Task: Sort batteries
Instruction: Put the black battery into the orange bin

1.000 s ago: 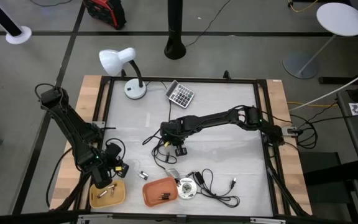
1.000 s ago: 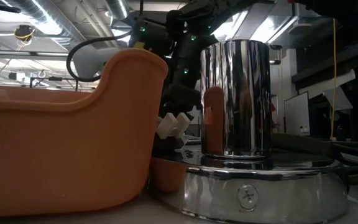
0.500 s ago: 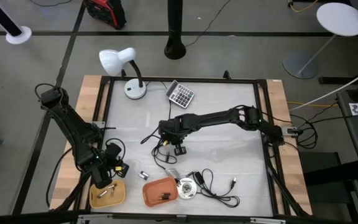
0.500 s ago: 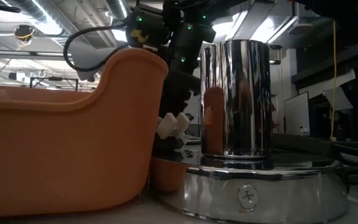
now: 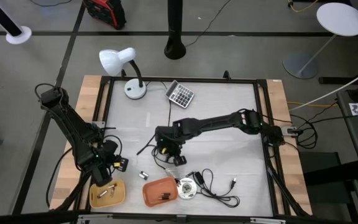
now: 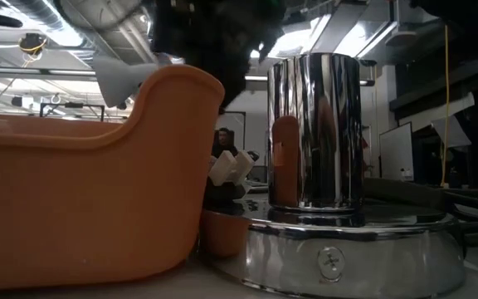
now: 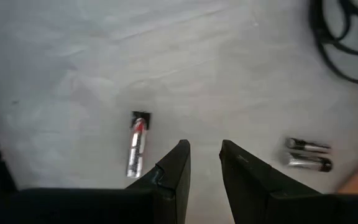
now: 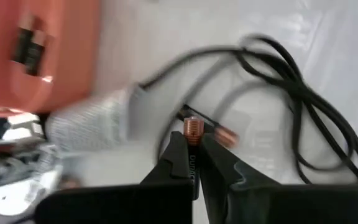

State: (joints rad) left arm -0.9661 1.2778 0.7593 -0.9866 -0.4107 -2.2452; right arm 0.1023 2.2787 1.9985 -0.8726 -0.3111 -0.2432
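- The right claw (image 8: 192,144) stands clenched on a thin dark battery (image 8: 192,129), whose copper-coloured end pokes out between the fingertips in the right wrist view.
- Seen from above, that right claw (image 5: 169,151) hangs over the middle of the table (image 5: 229,106), beside a loop of black cable (image 5: 213,186) and short of the orange tray (image 5: 160,191).
- The step in hand looks like the carry: one battery lifted, with its tray not yet reached.
- Thin dark batteries (image 5: 165,197) already lie in the orange tray, so the next move probably calls for swinging toward it, lowering over its inside and letting go clear of the rim.
- The cable and the shiny metal piece (image 5: 186,188) sit just beside that tray, and the approach needs to keep clear of both.
- The left claw (image 7: 202,163) waits near the table's left front corner, its fingers a little apart and holding nothing.
- Ahead of it on the bare table lie a single silvery battery with a red band (image 7: 137,144) and a pair of silvery batteries (image 7: 308,154) side by side.
- More silvery batteries (image 5: 106,193) rest in the yellow tray (image 5: 107,194) at the left front edge, the likely home for those loose ones.
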